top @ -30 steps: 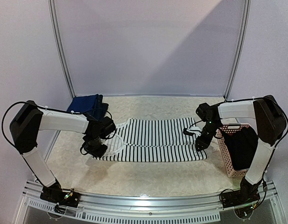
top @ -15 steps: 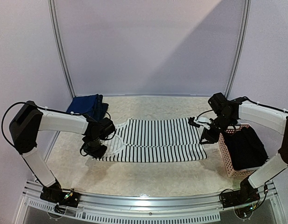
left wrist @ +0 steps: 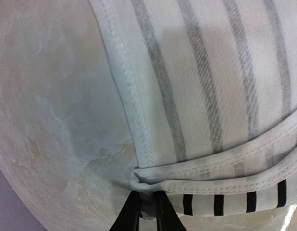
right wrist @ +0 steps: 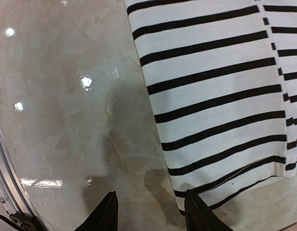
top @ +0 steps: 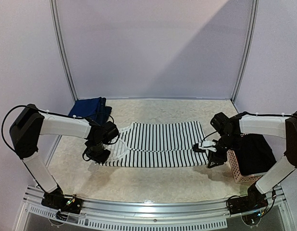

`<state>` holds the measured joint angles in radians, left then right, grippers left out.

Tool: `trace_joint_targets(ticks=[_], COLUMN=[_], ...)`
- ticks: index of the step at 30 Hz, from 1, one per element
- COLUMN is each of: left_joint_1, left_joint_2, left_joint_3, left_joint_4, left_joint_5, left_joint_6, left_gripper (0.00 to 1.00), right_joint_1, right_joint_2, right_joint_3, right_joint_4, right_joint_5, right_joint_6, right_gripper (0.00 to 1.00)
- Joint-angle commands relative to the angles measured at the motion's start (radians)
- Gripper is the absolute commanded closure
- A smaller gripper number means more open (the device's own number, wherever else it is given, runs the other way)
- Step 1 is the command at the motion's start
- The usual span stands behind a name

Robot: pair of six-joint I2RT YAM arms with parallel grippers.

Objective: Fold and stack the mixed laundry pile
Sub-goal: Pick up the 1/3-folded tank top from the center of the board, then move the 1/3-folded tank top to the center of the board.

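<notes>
The black-and-white striped tank top (top: 160, 144) lies spread flat on the table, its length running left to right. My left gripper (top: 96, 155) is at its left end, shut on a bunched white hem and strap (left wrist: 139, 180); the left gripper (left wrist: 144, 214) pinches that fabric between its dark tips. My right gripper (top: 210, 156) hovers open at the top's near right corner. In the right wrist view the right gripper (right wrist: 151, 211) has bare table between its fingers, and the striped top's (right wrist: 211, 96) edge reaches the right fingertip (right wrist: 195, 209).
A folded navy piece (top: 91, 109) lies at the back left. At the right edge stands the pink slotted basket (top: 233, 164) with a black garment (top: 256, 151) in it. The basket stands close to the right gripper.
My right gripper has let go of the top's right edge, opened wider and swung toward the near right corner. The left gripper has kept its hold and not moved.
</notes>
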<state>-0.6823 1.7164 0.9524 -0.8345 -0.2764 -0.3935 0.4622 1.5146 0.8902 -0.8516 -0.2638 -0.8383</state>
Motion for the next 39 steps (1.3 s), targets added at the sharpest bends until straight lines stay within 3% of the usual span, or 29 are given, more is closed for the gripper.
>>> trace_joint_targets(ticks=[1, 7, 12, 19, 25, 39], left_joint_1=[0.012, 0.012, 0.012, 0.011, -0.049, -0.242], left_joint_2=[0.017, 0.041, 0.064, 0.063, -0.009, -0.035], left_joint_3=[-0.038, -0.041, -0.039, -0.056, -0.138, -0.22], left_joint_4=[-0.016, -0.036, -0.053, -0.092, -0.087, -0.188], left_joint_5=[0.041, 0.039, 0.031, 0.065, 0.118, 0.075], left_joint_6=[-0.017, -0.019, -0.02, -0.093, -0.205, -0.437], left_gripper=[0.87, 0.87, 0.87, 0.87, 0.87, 0.87], right_joint_1=[0.023, 0.037, 0.057, 0.11, 0.231, 0.29], right_joint_2=[0.059, 0.065, 0.064, 0.083, 0.003, -0.194], right_joint_3=[-0.032, -0.086, -0.097, -0.109, -0.161, -0.205], right_joint_4=[0.078, 0.194, 0.188, 0.162, 0.074, -0.123], right_joint_5=[0.052, 0.149, 0.17, 0.212, 0.233, 0.173], right_joint_6=[-0.044, -0.045, -0.051, -0.057, -0.054, -0.045], right_gripper=[0.54, 0.58, 0.65, 0.86, 0.87, 0.85])
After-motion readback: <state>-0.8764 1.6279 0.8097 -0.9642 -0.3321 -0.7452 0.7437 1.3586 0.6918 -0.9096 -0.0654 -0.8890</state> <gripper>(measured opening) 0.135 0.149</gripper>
